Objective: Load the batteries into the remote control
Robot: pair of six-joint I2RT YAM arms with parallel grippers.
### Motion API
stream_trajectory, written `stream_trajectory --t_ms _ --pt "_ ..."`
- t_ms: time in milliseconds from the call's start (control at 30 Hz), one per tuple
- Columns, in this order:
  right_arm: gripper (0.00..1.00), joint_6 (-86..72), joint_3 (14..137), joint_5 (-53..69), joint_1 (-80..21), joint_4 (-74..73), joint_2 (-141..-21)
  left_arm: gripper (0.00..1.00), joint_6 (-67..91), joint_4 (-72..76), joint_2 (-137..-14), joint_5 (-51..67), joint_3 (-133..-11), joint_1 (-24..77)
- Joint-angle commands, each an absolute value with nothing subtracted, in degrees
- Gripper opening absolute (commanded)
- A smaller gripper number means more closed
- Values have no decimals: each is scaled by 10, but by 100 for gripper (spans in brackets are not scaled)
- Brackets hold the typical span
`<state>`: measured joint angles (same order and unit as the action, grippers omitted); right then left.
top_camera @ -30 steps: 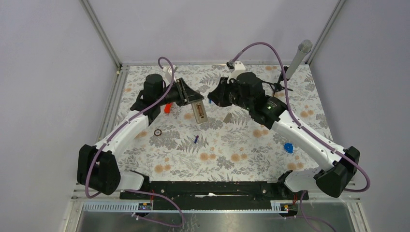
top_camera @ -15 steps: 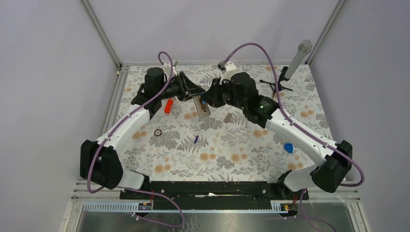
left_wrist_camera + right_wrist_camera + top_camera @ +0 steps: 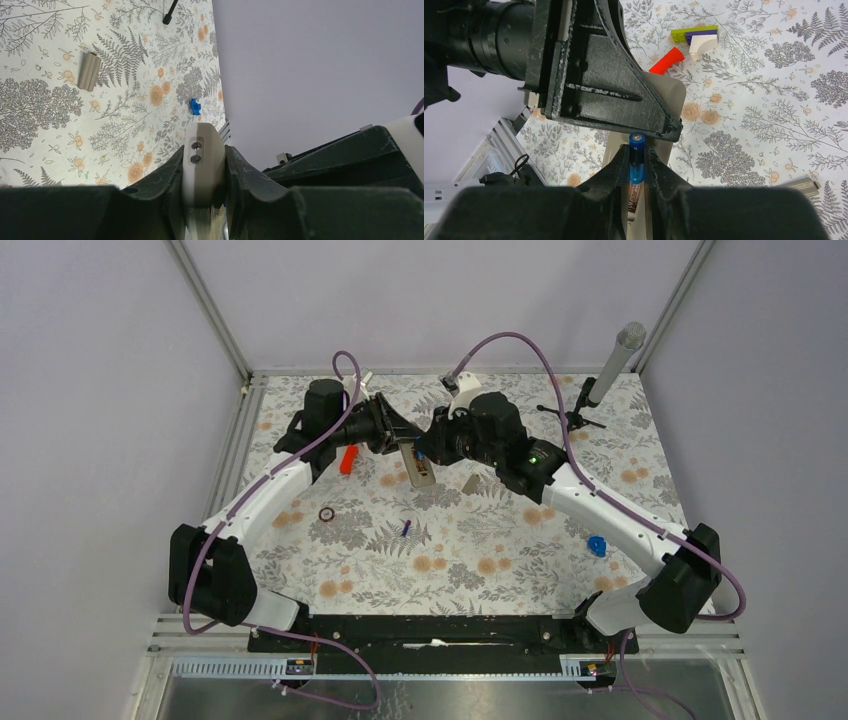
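My left gripper [image 3: 408, 447] is shut on the remote control [image 3: 421, 469] and holds it above the table, grey-tan back up. In the left wrist view its rounded end [image 3: 202, 159] sits between the fingers. My right gripper [image 3: 428, 451] is shut on a blue battery [image 3: 637, 157] at the remote's back [image 3: 672, 95], its metal tip right by the left gripper's finger [image 3: 599, 80]. I cannot tell whether the battery touches the recess. The second battery [image 3: 405, 528] is already in the remote.
The flat grey cover [image 3: 470, 483] lies right of the remote. An orange-red block [image 3: 347, 459] and a dark ring [image 3: 326, 514] lie at the left. A bright-blue lumpy object [image 3: 596, 545] lies at the right. A microphone stand [image 3: 600, 375] stands at the back right.
The two grippers have closed in on each other. My right gripper moved left with the battery up to the remote, and the left gripper shifted the remote slightly right.
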<state>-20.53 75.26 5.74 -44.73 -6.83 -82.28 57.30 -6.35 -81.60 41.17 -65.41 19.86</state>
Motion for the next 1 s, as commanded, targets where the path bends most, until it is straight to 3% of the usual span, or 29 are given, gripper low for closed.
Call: stream_trajectory --t_ms 0,967 --pt "18 -177 743 74 -452 -45 -821 0 579 -50 -813 426 -691 198" --pt "27 -170 715 82 -452 -58 -789 0 571 -70 -814 420 -699 192"
